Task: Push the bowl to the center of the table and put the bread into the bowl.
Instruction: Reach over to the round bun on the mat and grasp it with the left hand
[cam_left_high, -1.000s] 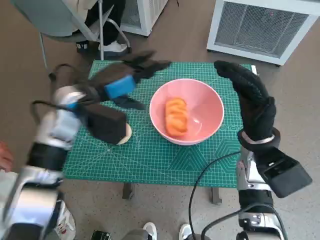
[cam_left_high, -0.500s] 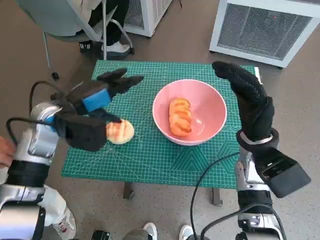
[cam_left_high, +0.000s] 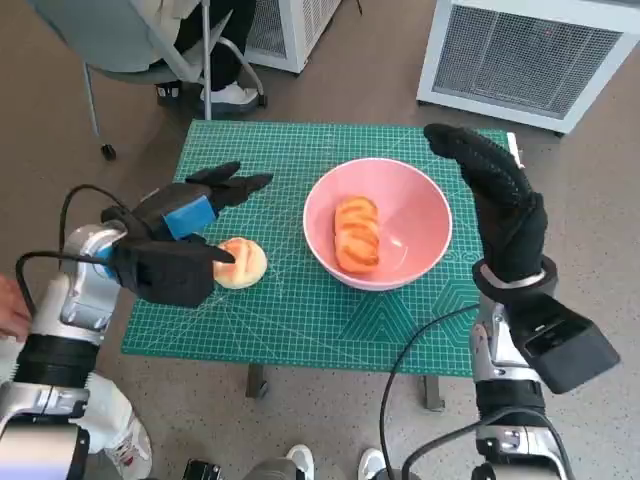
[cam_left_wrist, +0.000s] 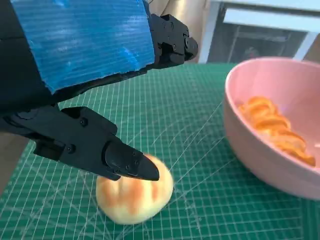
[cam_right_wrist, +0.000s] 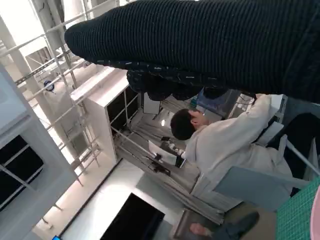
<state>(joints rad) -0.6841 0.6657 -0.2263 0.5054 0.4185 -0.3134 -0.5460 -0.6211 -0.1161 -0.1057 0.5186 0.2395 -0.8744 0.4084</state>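
pink bowl (cam_left_high: 378, 222) sits on the green cutting mat (cam_left_high: 300, 320), roughly mid-mat, with one orange-striped bread piece (cam_left_high: 357, 233) inside it. second bread, a round bun (cam_left_high: 241, 262), lies on the mat well to the left of the bowl, apart from its wall. left hand (cam_left_high: 190, 215) hovers over the bun, fingers spread, holding nothing; in the left wrist view one black fingertip (cam_left_wrist: 131, 164) lies across the bun's top (cam_left_wrist: 134, 195), contact not certain. right hand (cam_left_high: 500, 195) stands at the bowl's right rim, fingers extended and together, empty. a person in white (cam_right_wrist: 225, 145) sits in the right wrist view.
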